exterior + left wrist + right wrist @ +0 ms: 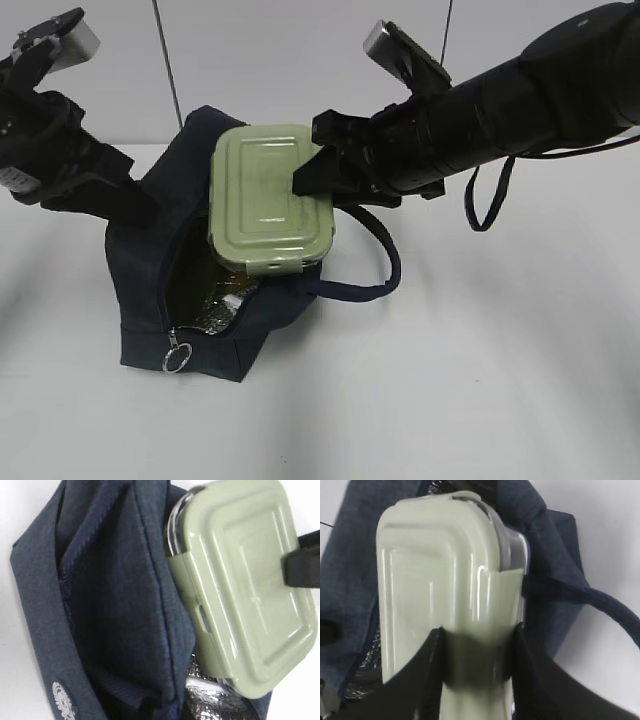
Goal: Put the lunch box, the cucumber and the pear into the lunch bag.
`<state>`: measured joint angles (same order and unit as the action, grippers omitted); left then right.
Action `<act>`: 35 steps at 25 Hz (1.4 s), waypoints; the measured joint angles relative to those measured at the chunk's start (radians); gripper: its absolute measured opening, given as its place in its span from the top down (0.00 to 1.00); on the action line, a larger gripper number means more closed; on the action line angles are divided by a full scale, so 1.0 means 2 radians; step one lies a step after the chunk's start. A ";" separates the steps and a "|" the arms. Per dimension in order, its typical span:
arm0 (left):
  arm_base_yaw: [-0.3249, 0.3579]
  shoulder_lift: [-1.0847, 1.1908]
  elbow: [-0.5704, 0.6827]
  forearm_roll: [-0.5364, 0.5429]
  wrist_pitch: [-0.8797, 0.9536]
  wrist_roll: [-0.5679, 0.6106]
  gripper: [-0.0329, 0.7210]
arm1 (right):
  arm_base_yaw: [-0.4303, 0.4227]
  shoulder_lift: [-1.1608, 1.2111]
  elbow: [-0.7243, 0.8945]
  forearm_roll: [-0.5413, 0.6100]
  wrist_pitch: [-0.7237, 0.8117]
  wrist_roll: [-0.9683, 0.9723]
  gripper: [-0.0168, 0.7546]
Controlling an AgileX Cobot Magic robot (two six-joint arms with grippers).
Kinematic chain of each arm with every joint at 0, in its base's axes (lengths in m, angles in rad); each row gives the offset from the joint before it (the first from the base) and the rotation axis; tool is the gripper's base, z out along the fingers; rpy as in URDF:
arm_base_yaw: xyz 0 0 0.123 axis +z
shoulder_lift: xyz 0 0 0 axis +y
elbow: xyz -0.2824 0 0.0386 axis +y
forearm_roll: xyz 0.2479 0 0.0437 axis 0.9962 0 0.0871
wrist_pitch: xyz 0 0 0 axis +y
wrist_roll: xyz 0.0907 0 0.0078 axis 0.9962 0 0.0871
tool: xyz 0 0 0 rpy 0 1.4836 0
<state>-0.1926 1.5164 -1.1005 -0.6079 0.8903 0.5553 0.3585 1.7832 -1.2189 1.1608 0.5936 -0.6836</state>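
Note:
My right gripper (pixel 312 178) is shut on one end of the lunch box (pixel 268 195), a clear container with a pale green lid. It holds the box tilted over the open mouth of the navy lunch bag (pixel 150 290), with the box's lower end at the opening. The right wrist view shows one finger clamped on the lid (pixel 435 570) and the other on the container's bottom. My left gripper (pixel 150 212) holds the bag's raised left edge; its fingers are hidden in the fabric (pixel 115 595). Silver foil lining (pixel 215 700) shows under the box (pixel 240 580). Cucumber and pear are not visible.
The bag stands on a white table (pixel 480 380). Its metal ring pull (pixel 178 357) hangs at the front end of the zipper. A loop handle (pixel 385 265) sticks out to the right, under my right arm.

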 joint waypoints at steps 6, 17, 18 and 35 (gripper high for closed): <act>0.000 0.000 0.000 -0.003 0.000 0.000 0.93 | 0.008 0.003 -0.001 -0.047 -0.011 0.078 0.64; -0.001 0.000 0.000 -0.004 0.006 0.000 0.93 | 0.058 0.031 -0.041 -0.069 -0.038 0.122 0.64; -0.001 0.000 0.000 -0.004 0.005 0.000 0.93 | 0.065 0.034 -0.053 -0.069 -0.040 0.122 0.64; -0.001 -0.002 0.000 -0.005 0.014 0.000 0.93 | 0.078 0.107 -0.140 -0.070 0.063 0.084 0.36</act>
<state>-0.1937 1.5134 -1.1005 -0.6177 0.9178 0.5553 0.5144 1.9980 -1.4992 1.0198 0.7193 -0.5146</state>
